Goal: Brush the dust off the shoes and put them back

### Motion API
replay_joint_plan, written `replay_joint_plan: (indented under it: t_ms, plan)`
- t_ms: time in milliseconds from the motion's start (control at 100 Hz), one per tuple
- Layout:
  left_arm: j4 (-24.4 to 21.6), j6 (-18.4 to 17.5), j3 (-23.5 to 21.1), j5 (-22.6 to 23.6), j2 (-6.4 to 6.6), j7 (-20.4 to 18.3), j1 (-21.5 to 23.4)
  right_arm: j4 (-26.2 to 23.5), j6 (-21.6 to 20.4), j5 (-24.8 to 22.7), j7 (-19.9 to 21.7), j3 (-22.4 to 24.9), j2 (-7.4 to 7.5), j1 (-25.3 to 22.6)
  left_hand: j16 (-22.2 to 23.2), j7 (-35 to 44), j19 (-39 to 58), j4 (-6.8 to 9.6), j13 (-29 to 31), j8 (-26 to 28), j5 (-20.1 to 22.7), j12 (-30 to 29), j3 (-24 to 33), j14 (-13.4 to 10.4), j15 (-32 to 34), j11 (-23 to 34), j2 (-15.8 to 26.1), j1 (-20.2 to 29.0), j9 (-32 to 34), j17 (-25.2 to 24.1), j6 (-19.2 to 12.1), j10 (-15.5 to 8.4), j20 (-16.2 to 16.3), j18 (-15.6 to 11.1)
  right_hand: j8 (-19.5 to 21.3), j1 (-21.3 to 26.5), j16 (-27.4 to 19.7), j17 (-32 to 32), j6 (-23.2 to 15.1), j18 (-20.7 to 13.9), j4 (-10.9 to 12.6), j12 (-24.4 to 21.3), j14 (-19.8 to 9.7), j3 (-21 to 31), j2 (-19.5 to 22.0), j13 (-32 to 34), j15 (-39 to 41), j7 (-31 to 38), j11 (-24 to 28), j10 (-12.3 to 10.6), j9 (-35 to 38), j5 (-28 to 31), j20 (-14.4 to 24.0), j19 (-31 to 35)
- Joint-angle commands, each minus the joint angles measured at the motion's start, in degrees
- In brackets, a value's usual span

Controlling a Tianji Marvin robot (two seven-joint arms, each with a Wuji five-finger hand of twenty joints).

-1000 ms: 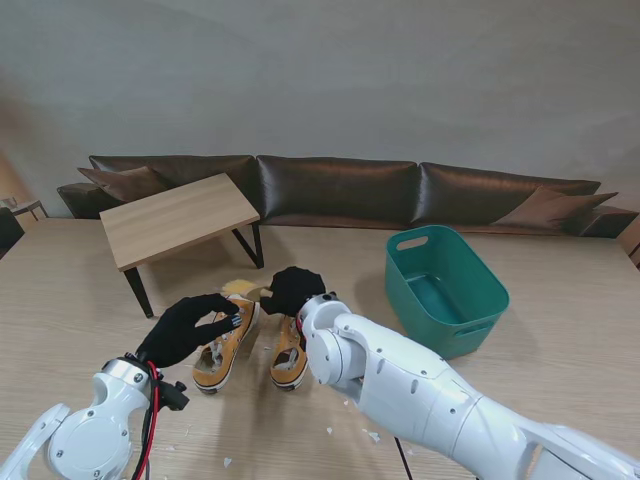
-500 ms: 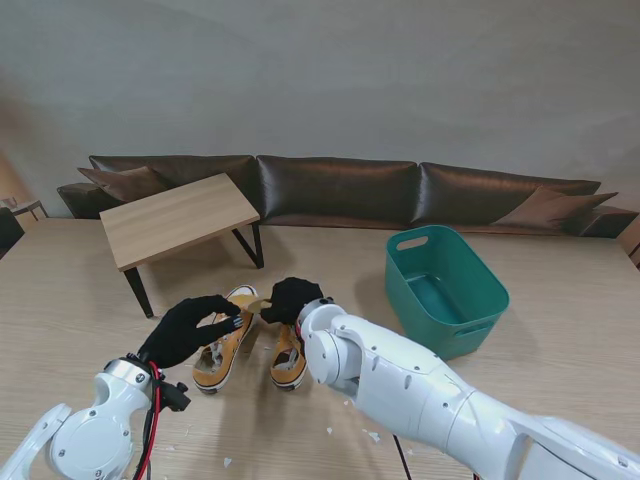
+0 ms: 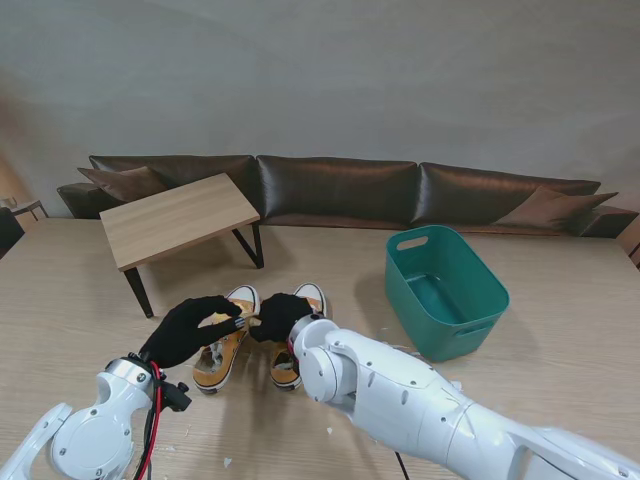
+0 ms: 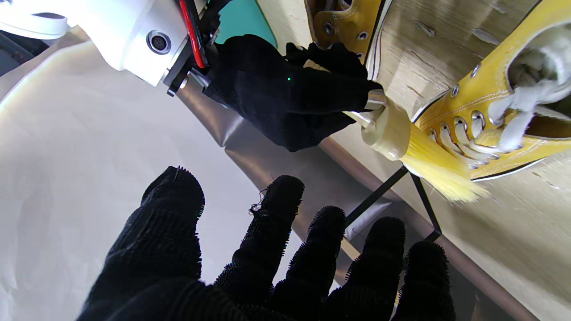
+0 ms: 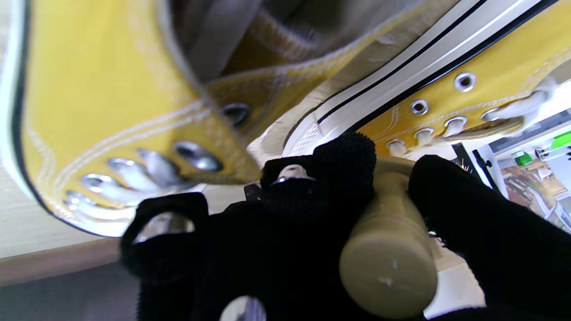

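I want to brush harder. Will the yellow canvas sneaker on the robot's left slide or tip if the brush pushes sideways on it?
Probably it slides rather than tips: the yellow canvas sneaker sits flat on its broad white sole on smooth wood. It looks light, and the left hand hovers open above it rather than pinning it. The soft bristles of the wooden-handled brush should bend before pushing hard.

left shoe (image 3: 222,340): yellow canvas sneaker, white sole and toe cap, white laces, upright on table, toe farther from me | right shoe (image 3: 297,335): same type, just beside it, parallel, partly hidden | brush (image 4: 403,149): pale handle, yellow bristles touching left shoe's eyelet side, between the shoes
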Motion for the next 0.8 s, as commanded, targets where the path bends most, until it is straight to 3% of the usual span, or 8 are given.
replay_joint_plan:
  t_ms: [0,220,470,790]
  plan:
    - [-0.25,0.24,0.13,-0.23,-0.16,-1.11,0.05,-1.09,-0.76,-0.51,0.99,-0.59,-0.10,-0.95,0.29,0.05,-1.66,1.45,-1.13,0.32,1.07,0.27,-1.22,1.07,0.34,0.08,3.05,1.02,1.47,-0.12,0.33,0.51,0.82,-0.01,-1.12,2.92,-0.51,12.37,7.63,-0.08,2.07,-0.10,-8.45,2.77,5.09,-2.93,3.68,0.51,2.41,2.72,5.54,5.99,-0.34,3.90]
    - [-0.22,0.19,0.16,-0.14,-0.17,-1.02,-0.02,-3.41,-2.01,-1.24,1.72,-0.55,1.19,-2.23,0.30,0.00,-1.65,1.46,-1.08,0.30,0.98,0.26,-1.21,0.97,0.35,0.07,3.08,1.05,1.49,-0.08,0.39,0.47,0.83,0.02,-1.08,2.97,-0.55,12.37,7.62,-0.13,2.11,0.01,-8.62,2.69,5.14,-2.92,3.67,0.49,2.21,2.80,5.53,5.99,-0.41,3.90]
    - [-0.22,0.12,0.13,-0.02,-0.17,-0.95,-0.01,-8.28,-2.67,-2.48,2.92,0.94,3.82,-4.02,0.30,0.02,-1.67,1.46,-1.09,0.31,1.03,0.26,-1.24,1.00,0.35,0.05,3.09,1.05,1.43,-0.09,0.39,0.47,0.82,-0.04,-1.06,2.93,-0.56,12.37,7.62,-0.35,2.12,0.07,-8.69,2.70,5.15,-2.92,3.66,0.48,2.20,2.74,5.53,5.99,-0.47,3.86]
    - [-0.37,-0.01,-0.13,0.22,-0.25,-0.50,0.24,-13.76,1.37,-2.75,3.30,4.74,5.36,-4.22,0.27,-0.06,-1.70,1.45,-1.17,0.28,0.86,0.23,-1.28,0.95,0.30,0.02,3.02,1.03,1.36,-0.12,0.37,0.45,0.80,-0.03,-1.03,3.08,-0.51,12.35,7.68,-0.10,2.09,0.08,-8.36,2.87,4.95,-2.94,3.73,0.48,2.25,2.88,5.55,5.95,-0.47,3.90]
